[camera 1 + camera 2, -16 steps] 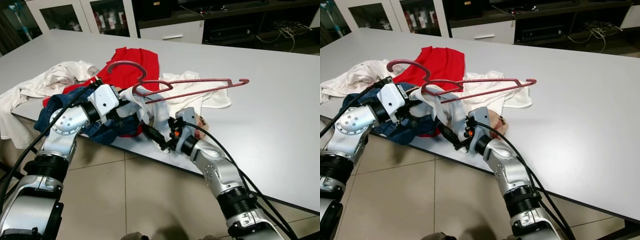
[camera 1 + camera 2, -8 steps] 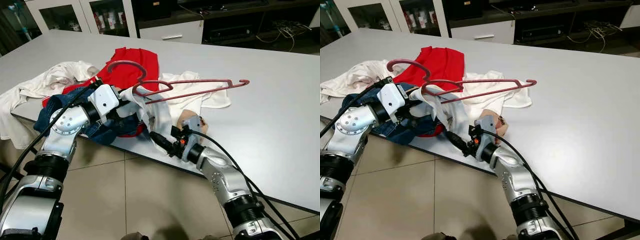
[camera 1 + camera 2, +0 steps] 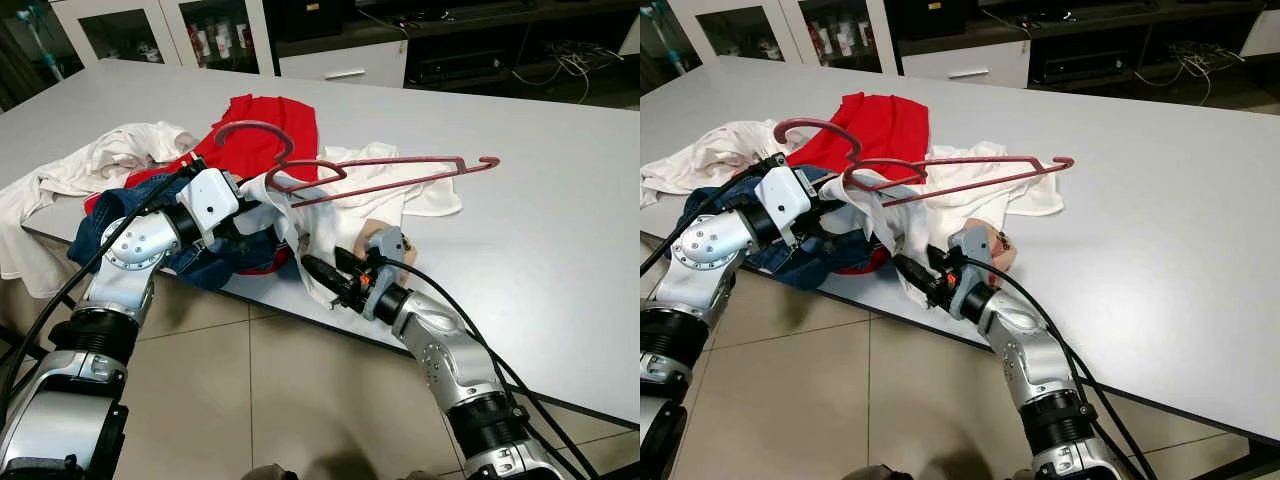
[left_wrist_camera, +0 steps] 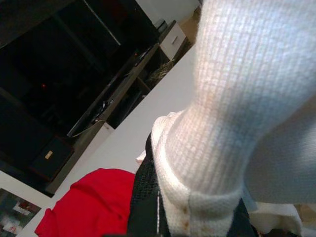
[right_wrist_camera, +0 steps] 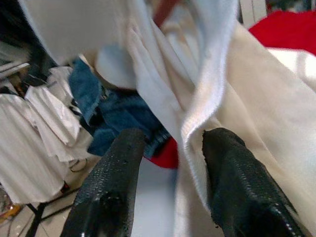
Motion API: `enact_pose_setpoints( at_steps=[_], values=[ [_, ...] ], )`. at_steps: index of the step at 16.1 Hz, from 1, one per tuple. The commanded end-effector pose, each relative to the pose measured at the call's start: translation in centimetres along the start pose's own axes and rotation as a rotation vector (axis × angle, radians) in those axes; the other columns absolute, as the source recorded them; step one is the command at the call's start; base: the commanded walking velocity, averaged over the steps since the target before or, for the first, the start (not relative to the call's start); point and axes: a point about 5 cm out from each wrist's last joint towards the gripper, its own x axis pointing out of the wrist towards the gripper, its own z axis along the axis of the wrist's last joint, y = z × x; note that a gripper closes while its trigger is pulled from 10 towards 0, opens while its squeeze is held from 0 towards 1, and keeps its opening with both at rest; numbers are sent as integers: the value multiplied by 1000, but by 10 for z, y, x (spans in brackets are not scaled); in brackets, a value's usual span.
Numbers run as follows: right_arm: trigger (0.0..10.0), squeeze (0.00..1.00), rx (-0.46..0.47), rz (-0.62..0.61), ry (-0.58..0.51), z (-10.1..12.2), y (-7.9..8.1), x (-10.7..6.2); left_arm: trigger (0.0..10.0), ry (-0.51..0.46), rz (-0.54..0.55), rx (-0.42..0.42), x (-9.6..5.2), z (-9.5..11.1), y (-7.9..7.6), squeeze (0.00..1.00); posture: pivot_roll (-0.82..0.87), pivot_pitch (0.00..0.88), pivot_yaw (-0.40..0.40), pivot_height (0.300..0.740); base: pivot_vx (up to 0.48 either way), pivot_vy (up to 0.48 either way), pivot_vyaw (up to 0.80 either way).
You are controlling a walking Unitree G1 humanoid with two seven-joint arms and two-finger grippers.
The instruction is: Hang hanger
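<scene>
Since a second ago the right claw (image 3: 322, 278) has slid along the worktop's near edge to the right, and its spread black fingers (image 5: 232, 187) now straddle a fold of the hanging white cloth without closing on it. Apart from that cloth, nothing else has shifted. Up and to the left, the left claw (image 3: 830, 215) is buried in the same white cloth, which covers its fingers, so I cannot tell whether they are open or pressed together; the ribbed fabric drapes right over them in the left wrist view. Above both claws the dark red hanger (image 3: 380, 172) is held off the worktop (image 3: 560, 200), its long axis lying roughly level and running from the left arm out toward the robot's right, its hook (image 3: 252, 132) curling at the left end over the red shirt (image 3: 270, 125). Blue jeans (image 3: 120, 215) bunch beneath the left arm, and more white clothes (image 3: 90, 165) spill over the worktop's left edge.
</scene>
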Motion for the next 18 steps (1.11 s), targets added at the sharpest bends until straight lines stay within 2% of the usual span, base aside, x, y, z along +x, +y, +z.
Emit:
enact_pose_setpoints(
  at_steps=[1,15,18],
  values=[
    [0,0,24,9,-22,2,2,-1,0,4,11,10,-1,1,4,0,-109,0,122,740,0,0,0],
    [0,0,78,-4,-9,2,-3,-7,0,7,21,22,1,2,7,0,-117,0,126,740,0,0,0],
    [0,0,37,-18,-34,5,-4,-8,0,8,23,21,1,2,7,0,-118,0,123,740,0,0,0]
  ],
)
